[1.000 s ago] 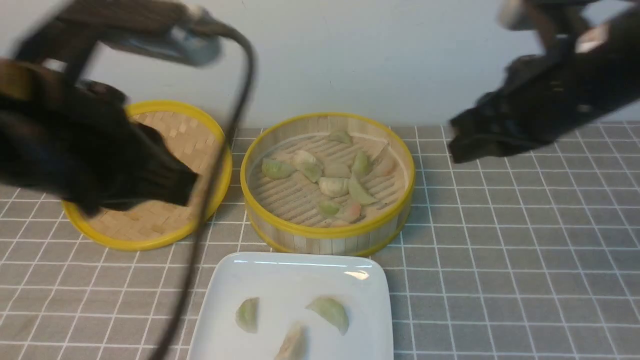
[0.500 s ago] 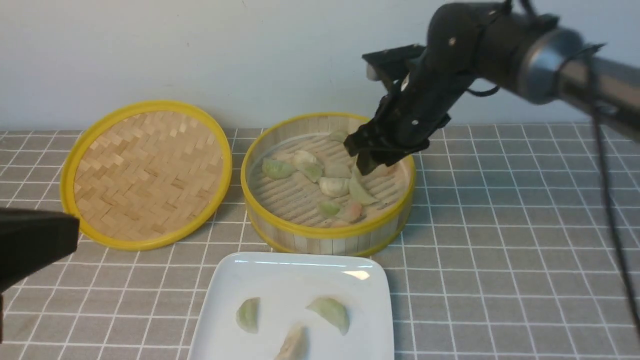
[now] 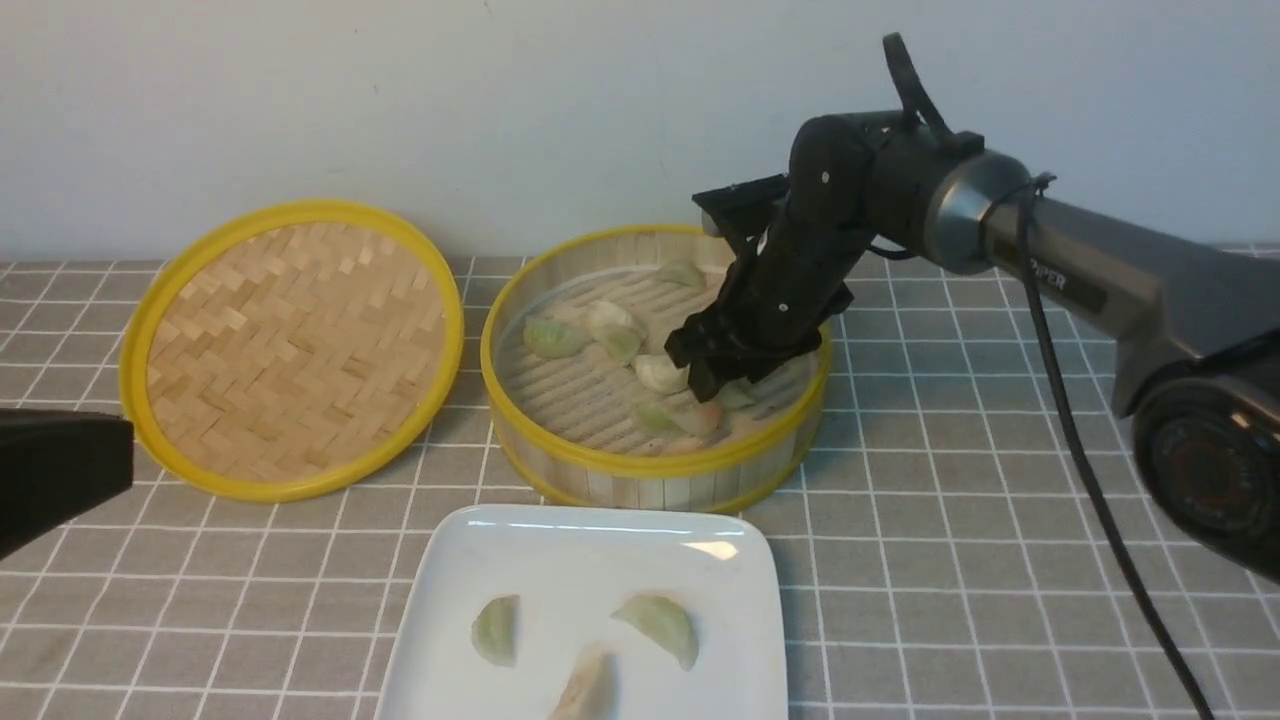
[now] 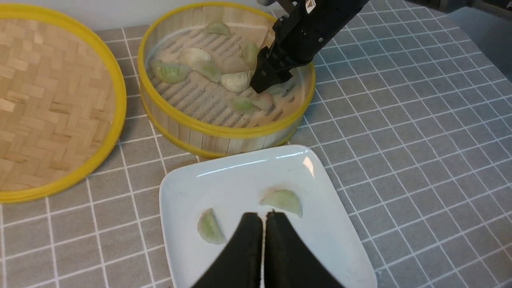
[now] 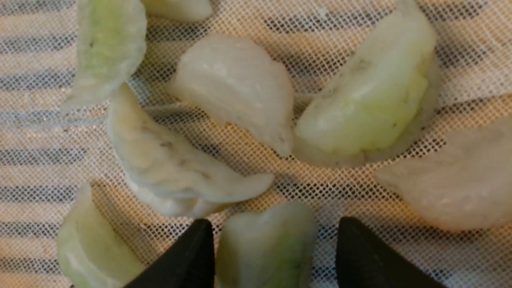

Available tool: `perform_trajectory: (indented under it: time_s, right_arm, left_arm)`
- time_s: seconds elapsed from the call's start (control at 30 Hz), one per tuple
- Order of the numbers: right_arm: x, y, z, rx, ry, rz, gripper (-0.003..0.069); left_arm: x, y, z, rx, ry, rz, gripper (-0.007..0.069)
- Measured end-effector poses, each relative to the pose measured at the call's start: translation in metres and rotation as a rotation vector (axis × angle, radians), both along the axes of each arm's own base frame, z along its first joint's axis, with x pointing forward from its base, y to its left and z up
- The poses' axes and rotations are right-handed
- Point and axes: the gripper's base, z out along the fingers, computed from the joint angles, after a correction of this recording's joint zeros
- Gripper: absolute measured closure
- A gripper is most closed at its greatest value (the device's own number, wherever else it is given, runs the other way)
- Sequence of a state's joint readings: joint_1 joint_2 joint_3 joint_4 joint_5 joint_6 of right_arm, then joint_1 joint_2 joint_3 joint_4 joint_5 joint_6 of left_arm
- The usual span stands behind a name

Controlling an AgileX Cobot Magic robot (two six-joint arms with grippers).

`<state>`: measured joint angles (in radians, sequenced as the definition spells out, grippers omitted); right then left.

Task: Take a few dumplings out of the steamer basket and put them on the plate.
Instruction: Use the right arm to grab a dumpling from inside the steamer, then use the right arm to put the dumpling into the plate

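1. Dumplings [image 3: 555,337] lie scattered over the slatted floor of the steamer basket [image 3: 650,465], which stands mid-bench, just beyond the plate.
2. Three more dumplings rest on the white plate [image 3: 600,550], at the near edge of the bench [image 3: 1000,500], a grey gridded surface.
3. My right pincer [image 3: 712,372] reaches down inside the basket, right of its middle. Its jaws are apart and straddle one pale green dumpling [image 5: 266,244]. One fingertip [image 5: 188,260] is almost against it; the other stands off with a gap.
4. My left pincer [image 4: 263,226] has its fingers pressed together with nothing between them, and its wrist view looks onto the plate.
5. The woven lid [image 3: 290,340] leans with its far edge raised, just left of the basket.
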<state>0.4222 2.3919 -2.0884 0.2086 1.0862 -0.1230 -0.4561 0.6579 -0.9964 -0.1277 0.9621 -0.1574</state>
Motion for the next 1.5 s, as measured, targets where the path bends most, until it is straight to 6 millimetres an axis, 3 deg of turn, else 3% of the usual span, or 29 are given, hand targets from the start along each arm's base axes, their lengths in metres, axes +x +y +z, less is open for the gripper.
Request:
perform_trajectory:
  time_s: [0.07, 0.2, 0.33, 0.5, 0.53, 0.6, 0.7, 0.8, 0.83, 0.9, 1.0, 1.03, 1.1, 1.17, 1.3, 1.43, 1.5]
  right_arm:
    - [0.000, 0.000, -0.001, -0.009, -0.006, 0.023, 0.0388]
    - [-0.001, 0.000, 0.000, -0.014, 0.000, 0.034, 0.0385]
    - [-0.009, -0.003, 0.014, -0.034, 0.052, 0.056, 0.0384]
    - [-0.018, -0.007, 0.088, 0.014, -0.077, 0.064, 0.0384]
    - [-0.019, -0.007, 0.091, 0.017, -0.082, 0.063, 0.0384]
    - [-0.030, -0.011, 0.127, 0.051, -0.143, 0.054, 0.0384]
    - [-0.056, -0.015, 0.168, 0.101, -0.187, 0.053, 0.0384]
    - [-0.097, -0.010, 0.188, 0.136, -0.167, 0.101, 0.0384]
    - [-0.099, -0.011, 0.191, 0.140, -0.174, 0.103, 0.0384]
    - [-0.131, 0.003, 0.186, 0.130, -0.122, 0.188, 0.0384]
    - [-0.146, 0.013, 0.174, 0.121, -0.072, 0.234, 0.0384]
    - [-0.162, 0.030, 0.150, 0.095, 0.009, 0.287, 0.0384]
    - [-0.172, 0.045, 0.127, 0.070, 0.063, 0.324, 0.0384]
    - [-0.173, 0.052, 0.117, 0.067, 0.071, 0.333, 0.0384]
    - [-0.170, 0.082, 0.067, 0.053, 0.120, 0.351, 0.0384]
    - [-0.164, 0.092, 0.032, 0.043, 0.171, 0.334, 0.0372]
    - [-0.163, 0.094, 0.024, 0.041, 0.186, 0.330, 0.0342]
  left_arm:
    - [0.000, 0.000, 0.000, 0.000, 0.000, 0.000, 0.0629]
    - [0.000, 0.000, -0.001, 0.005, 0.008, -0.001, 0.0629]
    - [-0.001, 0.000, -0.002, 0.011, 0.019, -0.003, 0.0629]
    - [-0.001, 0.000, -0.002, 0.014, 0.017, -0.004, 0.0629]
    - [-0.001, 0.000, -0.002, 0.014, 0.017, -0.004, 0.0629]
    - [-0.001, 0.001, -0.002, 0.019, 0.014, -0.005, 0.0629]
    - [-0.001, 0.001, -0.002, 0.019, 0.014, -0.005, 0.0629]
    - [-0.001, 0.001, -0.002, 0.020, 0.013, -0.005, 0.0629]
    - [-0.001, 0.001, -0.002, 0.020, 0.013, -0.005, 0.0629]
    - [-0.001, 0.001, -0.002, 0.022, 0.011, -0.007, 0.0629]
    - [-0.001, 0.001, -0.002, 0.030, 0.006, -0.012, 0.0629]
    - [-0.001, 0.001, -0.002, 0.040, 0.001, -0.019, 0.0629]
    - [-0.001, 0.001, -0.002, 0.049, -0.003, -0.025, 0.0629]
    - [-0.001, 0.001, -0.002, 0.055, -0.006, -0.029, 0.0629]
    - [-0.001, 0.000, -0.004, 0.075, -0.012, -0.042, 0.0629]
    - [-0.001, 0.000, -0.004, 0.079, -0.015, -0.046, 0.0629]
    - [-0.001, 0.000, -0.004, 0.080, -0.015, -0.046, 0.0629]
